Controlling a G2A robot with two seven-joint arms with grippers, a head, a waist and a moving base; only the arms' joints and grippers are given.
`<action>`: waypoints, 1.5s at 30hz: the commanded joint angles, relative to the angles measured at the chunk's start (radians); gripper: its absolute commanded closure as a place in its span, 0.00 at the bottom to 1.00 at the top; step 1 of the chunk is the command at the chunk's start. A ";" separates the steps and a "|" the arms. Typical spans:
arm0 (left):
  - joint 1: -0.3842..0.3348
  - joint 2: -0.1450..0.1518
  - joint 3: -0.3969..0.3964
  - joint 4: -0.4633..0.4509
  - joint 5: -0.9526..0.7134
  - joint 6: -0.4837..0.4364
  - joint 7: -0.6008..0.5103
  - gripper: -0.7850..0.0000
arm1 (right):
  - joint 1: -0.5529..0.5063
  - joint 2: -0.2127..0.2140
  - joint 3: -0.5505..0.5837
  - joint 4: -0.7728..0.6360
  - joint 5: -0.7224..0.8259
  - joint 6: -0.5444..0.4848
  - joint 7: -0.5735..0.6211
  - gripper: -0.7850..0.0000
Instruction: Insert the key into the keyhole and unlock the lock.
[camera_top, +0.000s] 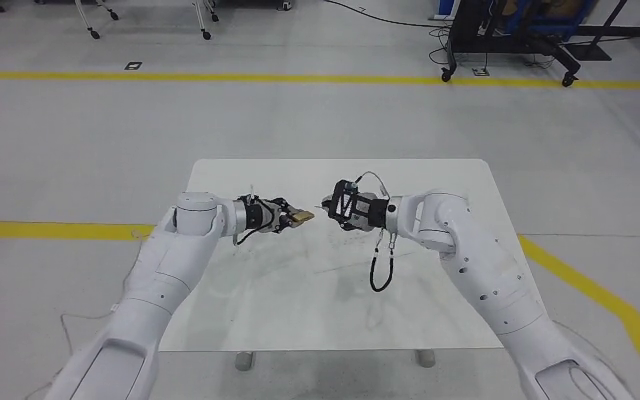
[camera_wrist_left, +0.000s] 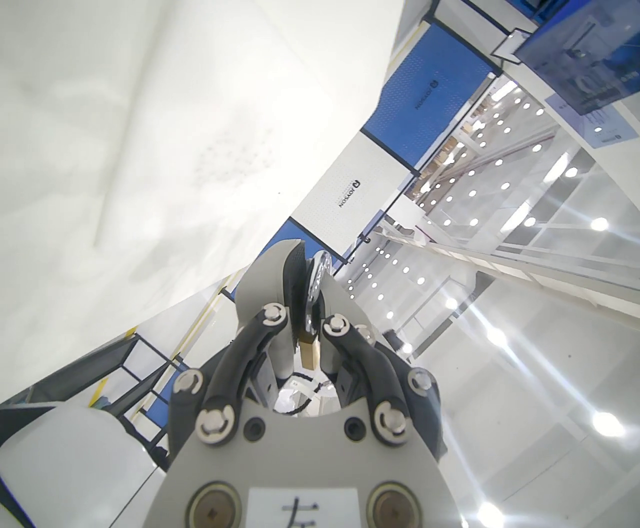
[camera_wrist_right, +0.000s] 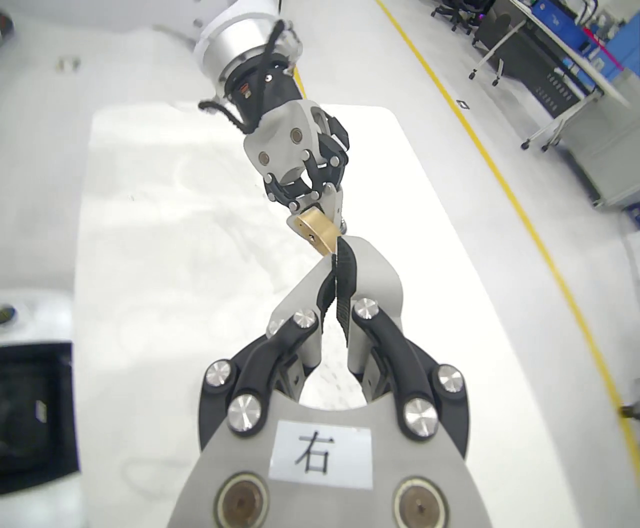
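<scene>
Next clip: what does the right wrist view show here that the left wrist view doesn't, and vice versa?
Right wrist view only: the right end effector, pads pressed together, tips at the brass lock. Left wrist view only: blue wall panels and ceiling lights. Both: the left end effector clamped on that lock.

Brass lock, white table, yellow-striped floor.
The lock is golden yellow; the left gripper and right gripper have pale grey fingers with black links and ribbed black pads; the floor is light grey.
</scene>
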 joint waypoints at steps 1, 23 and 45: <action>-0.008 -0.001 0.012 0.008 0.011 0.009 -0.011 1.00 | 0.025 0.008 -0.019 -0.064 -0.162 -0.097 -0.007 1.00; -0.042 -0.030 0.027 0.100 -0.149 0.077 -0.005 1.00 | 0.220 -0.021 -0.358 -0.103 -0.388 -0.178 0.245 1.00; -0.043 -0.033 0.044 0.098 -0.150 0.063 0.017 1.00 | 0.241 -0.074 -0.402 -0.064 -0.311 -0.111 0.415 1.00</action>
